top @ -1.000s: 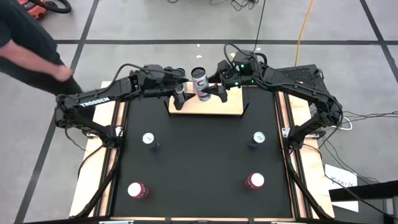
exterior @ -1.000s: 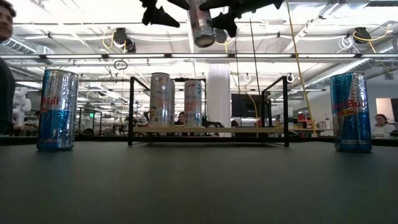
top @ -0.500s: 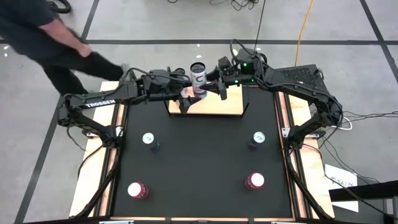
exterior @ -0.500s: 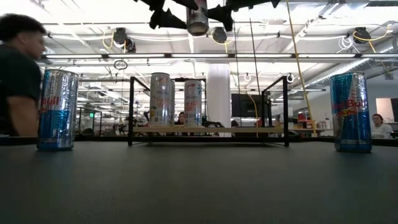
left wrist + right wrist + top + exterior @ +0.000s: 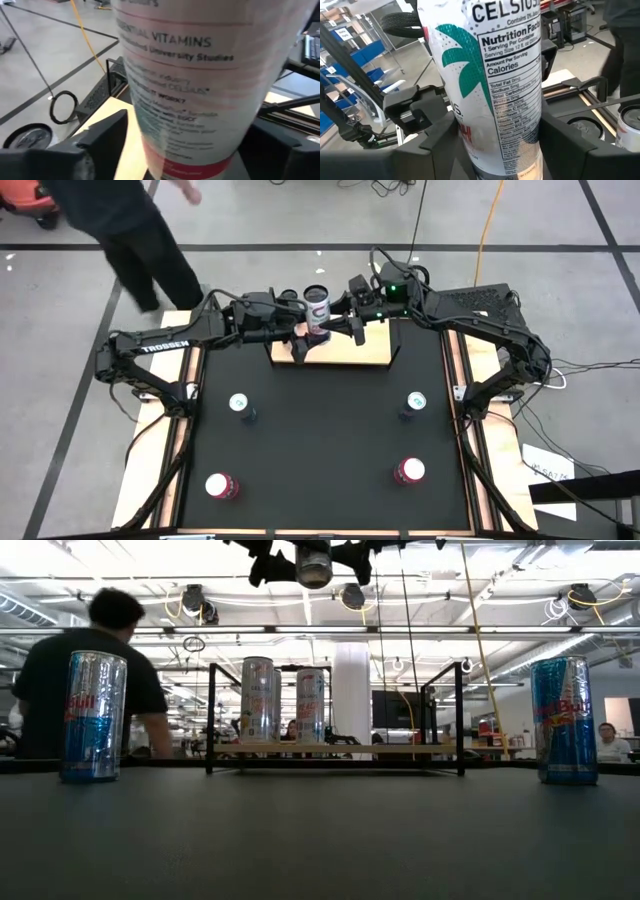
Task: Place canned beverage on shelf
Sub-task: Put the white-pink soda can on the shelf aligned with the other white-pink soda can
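A white Celsius can (image 5: 317, 308) hangs upright high above the light-wood shelf (image 5: 340, 356) at the table's far edge. In the low view only its lower end (image 5: 313, 565) shows. My right gripper (image 5: 338, 320) reaches in from the right and is shut on the can (image 5: 490, 75). My left gripper (image 5: 300, 330) reaches in from the left. Its open fingers (image 5: 107, 137) stand on either side of the can (image 5: 200, 75), with a strip of shelf showing between one finger and the can. Two tall cans (image 5: 257, 700) (image 5: 310, 705) stand on the shelf board. My right gripper pinches the can's side wall (image 5: 470, 140) between its two fingers (image 5: 435, 145), on the lower part of the label. The fingers come in level from the table's right. The can is upright and lifted clear of the shelf and the cans on it.
Two blue cans (image 5: 238, 403) (image 5: 416, 400) stand mid-table and two red cans (image 5: 219, 485) (image 5: 410, 471) nearer the front edge. A person in dark clothes (image 5: 130, 230) walks on the floor past the table's far left corner.
My right gripper has raised the can and carried it a little toward the table's left, keeping it upright. My left gripper has moved toward the table's right until its fingers stand around the can. The person has walked along the floor beyond the far left corner.
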You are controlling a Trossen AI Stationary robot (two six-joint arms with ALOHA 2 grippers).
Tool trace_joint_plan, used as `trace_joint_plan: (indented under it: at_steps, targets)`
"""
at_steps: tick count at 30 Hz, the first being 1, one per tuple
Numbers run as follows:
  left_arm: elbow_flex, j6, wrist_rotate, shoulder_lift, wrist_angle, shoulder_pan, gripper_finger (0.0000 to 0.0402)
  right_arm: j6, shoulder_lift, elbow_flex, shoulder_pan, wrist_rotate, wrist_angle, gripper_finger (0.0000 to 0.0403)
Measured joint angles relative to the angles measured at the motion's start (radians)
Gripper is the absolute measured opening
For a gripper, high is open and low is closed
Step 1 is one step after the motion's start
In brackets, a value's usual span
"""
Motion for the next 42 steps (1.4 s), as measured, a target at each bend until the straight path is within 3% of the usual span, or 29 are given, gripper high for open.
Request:
trace_joint_plan:
  at_steps: [8,15,19,33,42]
  targets:
    - [0.001,0.004,0.01,0.0,-0.011,0.0,0.0226,0.038,0.0,0.0,-0.001,0.004,-0.001,0.0255]
    - [0.0,0.045,-0.001,0.003,-0.088,-0.001,0.0234,0.027,-0.018,0.065,-0.01,0.023,-0.019,0.0317]
    - [0.0,0.048,-0.001,0.002,-0.103,-0.008,0.0236,0.01,-0.018,0.092,0.004,0.027,-0.018,0.0332]
    - [0.0,0.054,0.051,0.013,-0.101,-0.039,0.0237,-0.029,0.014,0.092,0.044,0.051,-0.062,0.0328]
    - [0.0,0.047,0.051,0.022,-0.1,-0.058,0.0238,-0.056,0.035,0.09,0.075,0.106,-0.067,0.0267]
